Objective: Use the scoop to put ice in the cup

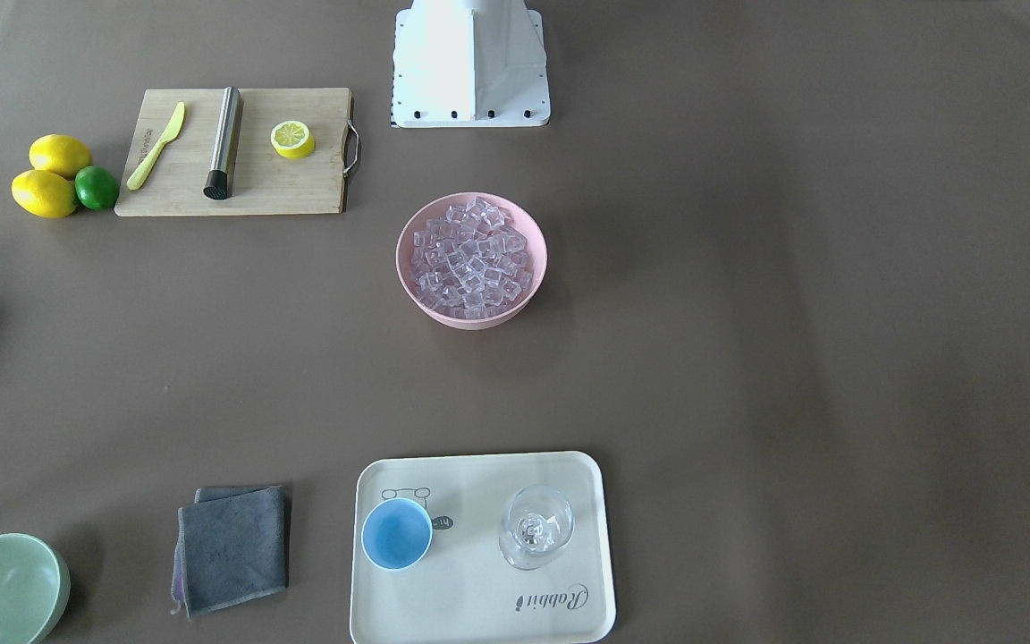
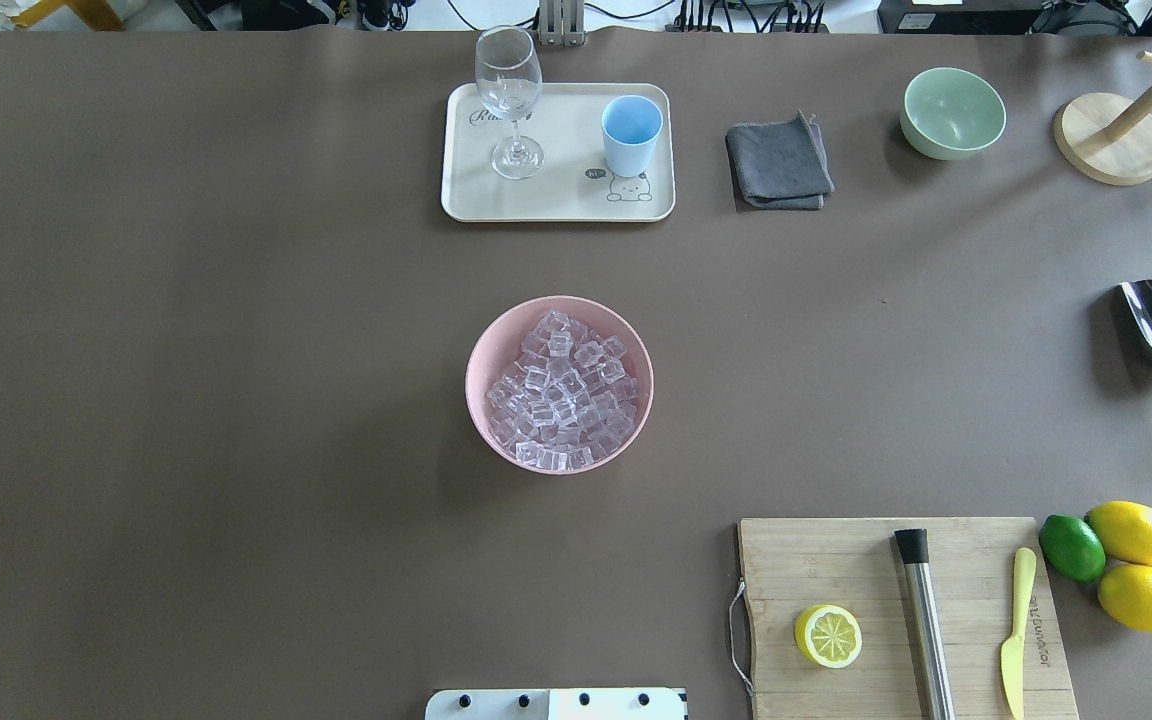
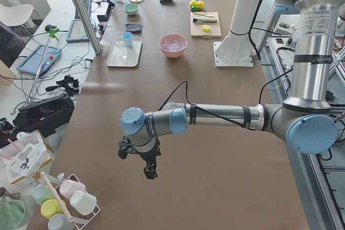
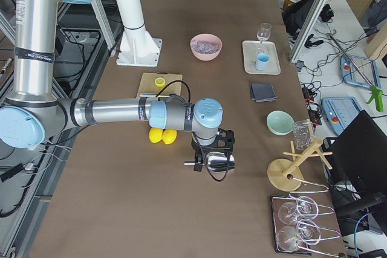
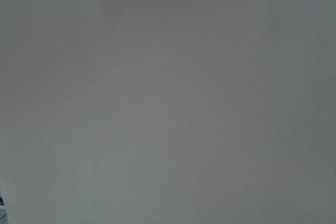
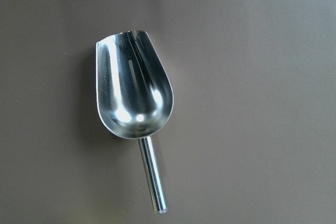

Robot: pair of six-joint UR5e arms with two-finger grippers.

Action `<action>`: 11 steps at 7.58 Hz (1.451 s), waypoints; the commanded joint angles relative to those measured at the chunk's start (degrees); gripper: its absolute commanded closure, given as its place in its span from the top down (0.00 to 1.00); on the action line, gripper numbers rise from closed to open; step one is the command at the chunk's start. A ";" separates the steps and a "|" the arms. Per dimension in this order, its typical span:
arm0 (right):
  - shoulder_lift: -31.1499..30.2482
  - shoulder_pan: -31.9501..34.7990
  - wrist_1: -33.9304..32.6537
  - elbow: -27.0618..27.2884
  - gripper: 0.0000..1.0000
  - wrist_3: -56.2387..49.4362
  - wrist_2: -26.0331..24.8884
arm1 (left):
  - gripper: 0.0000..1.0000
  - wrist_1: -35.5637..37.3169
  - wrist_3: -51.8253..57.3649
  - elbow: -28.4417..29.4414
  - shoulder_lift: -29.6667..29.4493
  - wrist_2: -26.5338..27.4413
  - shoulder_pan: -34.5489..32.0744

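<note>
The left arm (image 3: 215, 116) reaches out with its forearm level, the wrist bent so that the left gripper (image 3: 149, 172) points straight down. The right arm (image 4: 115, 112) is likewise stretched out level, and the right gripper (image 4: 210, 152) points downward. The right gripper's jaws stand wide open; how the left gripper's jaws stand cannot be told.

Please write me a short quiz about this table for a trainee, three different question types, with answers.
1. True or false: the ice is in the green bowl.
2. What stands on the tray beside the cup? A. a glass B. a lemon C. a cloth
3. Fill in: the scoop lies on the ___.
Key: 1 false, pink bowl; 2 A; 3 table.
</note>
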 commanded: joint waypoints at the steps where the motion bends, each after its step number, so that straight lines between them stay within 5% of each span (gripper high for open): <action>1: -0.24 0.00 -0.06 -0.05 1.00 -0.05 0.04 | 0.99 -0.12 0.09 0.17 0.27 0.00 0.07; 8: -0.24 -0.18 0.47 -1.80 1.00 0.56 0.40 | 0.99 -2.99 0.09 -5.27 -0.17 -1.40 0.59; 10: -0.24 -1.05 0.64 -0.67 1.00 1.34 0.13 | 0.99 -5.04 0.00 -10.60 -0.17 -11.73 6.87; 11: -0.41 -2.71 0.90 0.38 1.00 5.53 -0.22 | 0.99 -5.04 -0.26 -14.21 -1.65 -12.30 15.62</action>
